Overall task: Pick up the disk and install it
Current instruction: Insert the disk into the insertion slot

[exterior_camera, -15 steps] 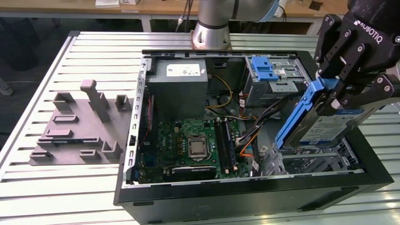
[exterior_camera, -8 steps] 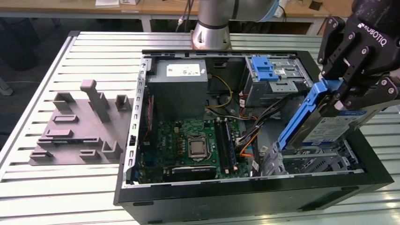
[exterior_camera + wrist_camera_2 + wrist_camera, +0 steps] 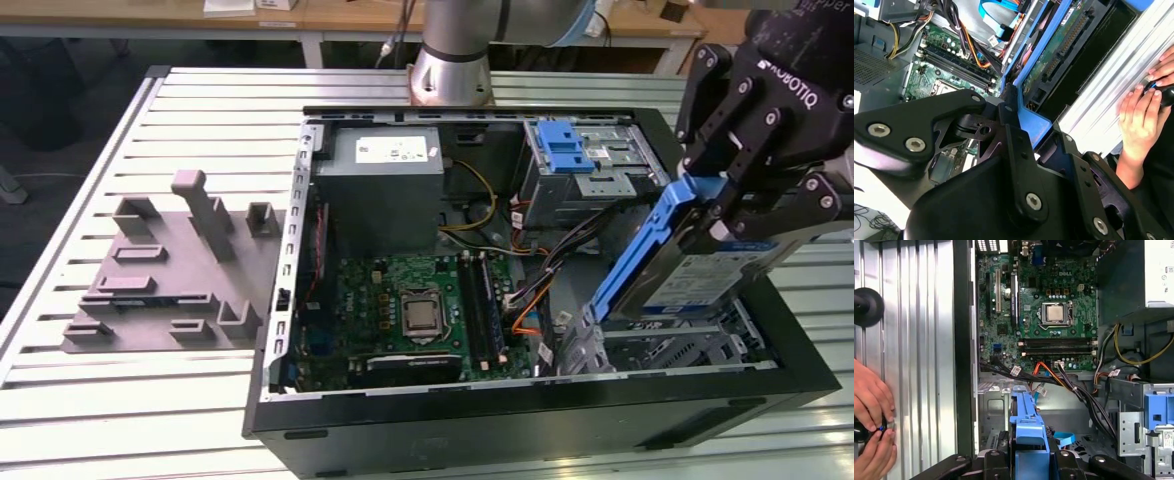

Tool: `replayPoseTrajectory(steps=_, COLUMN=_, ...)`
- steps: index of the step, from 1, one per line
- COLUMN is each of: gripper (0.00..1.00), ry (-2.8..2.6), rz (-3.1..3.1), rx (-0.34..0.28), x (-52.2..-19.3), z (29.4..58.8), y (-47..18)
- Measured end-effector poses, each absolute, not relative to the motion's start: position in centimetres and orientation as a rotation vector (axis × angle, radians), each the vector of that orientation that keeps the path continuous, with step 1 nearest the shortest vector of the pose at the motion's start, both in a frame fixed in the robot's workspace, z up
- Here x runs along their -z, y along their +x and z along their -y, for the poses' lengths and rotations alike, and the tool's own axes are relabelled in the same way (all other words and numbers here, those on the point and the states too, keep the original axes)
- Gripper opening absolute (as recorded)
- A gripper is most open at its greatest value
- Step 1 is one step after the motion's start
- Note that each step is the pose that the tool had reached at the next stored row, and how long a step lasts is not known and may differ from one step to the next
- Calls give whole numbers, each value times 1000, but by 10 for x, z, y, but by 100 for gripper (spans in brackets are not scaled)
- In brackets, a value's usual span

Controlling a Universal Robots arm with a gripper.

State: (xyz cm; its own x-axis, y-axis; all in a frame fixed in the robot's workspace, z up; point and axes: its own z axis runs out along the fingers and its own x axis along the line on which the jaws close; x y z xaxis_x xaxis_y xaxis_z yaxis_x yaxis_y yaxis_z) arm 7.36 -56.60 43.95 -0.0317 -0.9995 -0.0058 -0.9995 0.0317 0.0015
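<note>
My gripper (image 3: 731, 205) is shut on the disk (image 3: 701, 272), a silver hard drive with blue plastic rails. I hold it tilted, on edge, above the metal drive bay (image 3: 681, 350) at the front corner of the open computer case (image 3: 534, 405), on the exterior view's right. The second wrist view looks past the black gripper (image 3: 1016, 117) at the disk's green circuit-board underside (image 3: 1054, 50). The first wrist view has the disk's blue rail (image 3: 1026, 427) pointing from the gripper (image 3: 1029, 460) toward the case floor.
Inside the case are the motherboard (image 3: 414, 300), a grey power supply box (image 3: 380, 175), a grey cage with a blue tab (image 3: 567, 145) and loose cables (image 3: 534, 290). A grey fixture (image 3: 167, 270) lies on the slatted table. A person's hands (image 3: 871, 410) rest on the table beside the case.
</note>
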Motion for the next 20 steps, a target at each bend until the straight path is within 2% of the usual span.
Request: replayPoseTrajectory(steps=20, gripper=37, ry=-2184, rz=-2254, rx=-8, x=-425, z=566, y=75)
